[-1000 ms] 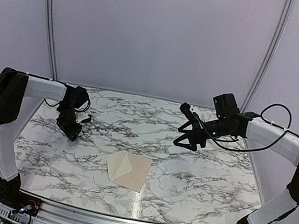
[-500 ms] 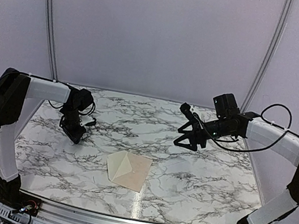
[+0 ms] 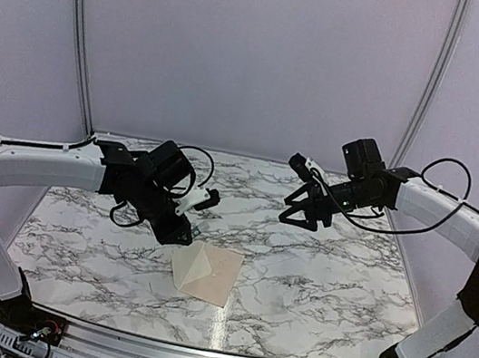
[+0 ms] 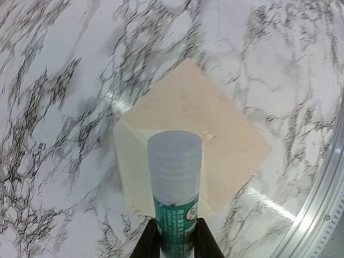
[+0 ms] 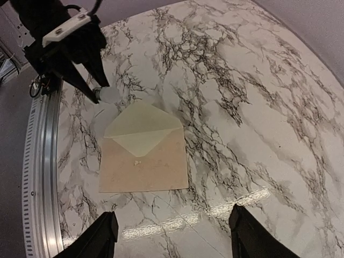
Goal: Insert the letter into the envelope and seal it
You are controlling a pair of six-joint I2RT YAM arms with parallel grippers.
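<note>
While my left hand [image 4: 176, 243] clamps the glue stick [image 4: 174, 172], the envelope [image 4: 131, 161] lies just past its tip, flap end nearest; right hand [image 3: 299, 217] gapes, well apart.

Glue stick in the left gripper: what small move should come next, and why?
Probably ease the glue stick down onto the open cream flap of the envelope. The left gripper holds it pointed at that flap, which lies open and unsealed; contact isn't evident yet.
</note>
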